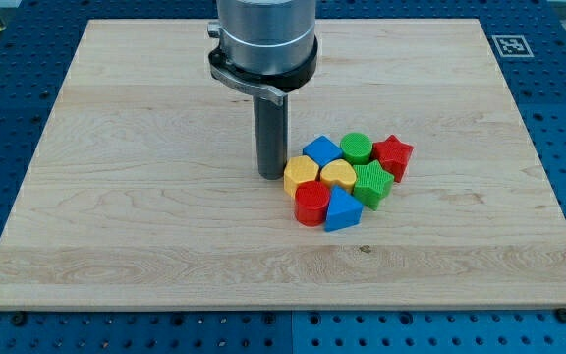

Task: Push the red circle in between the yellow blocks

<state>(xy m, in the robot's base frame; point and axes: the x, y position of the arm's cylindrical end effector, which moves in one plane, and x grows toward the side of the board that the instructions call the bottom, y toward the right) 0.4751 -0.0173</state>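
The red circle (pixel 311 204) sits at the lower left of a tight cluster of blocks, touching the yellow hexagon (pixel 302 173) above it. The yellow heart (pixel 338 175) lies just right of the hexagon, touching it. My tip (pixel 270 175) rests on the board just left of the yellow hexagon, above and left of the red circle. The rod rises straight up to the grey arm flange at the view's top.
A blue cube (pixel 321 151), green circle (pixel 357 147), red star (pixel 393 153), green star (pixel 372 183) and blue triangle (pixel 342 209) pack around the yellow blocks. The wooden board (pixel 116 197) lies on a blue perforated table. A marker tag (pixel 511 45) sits at the board's upper right corner.
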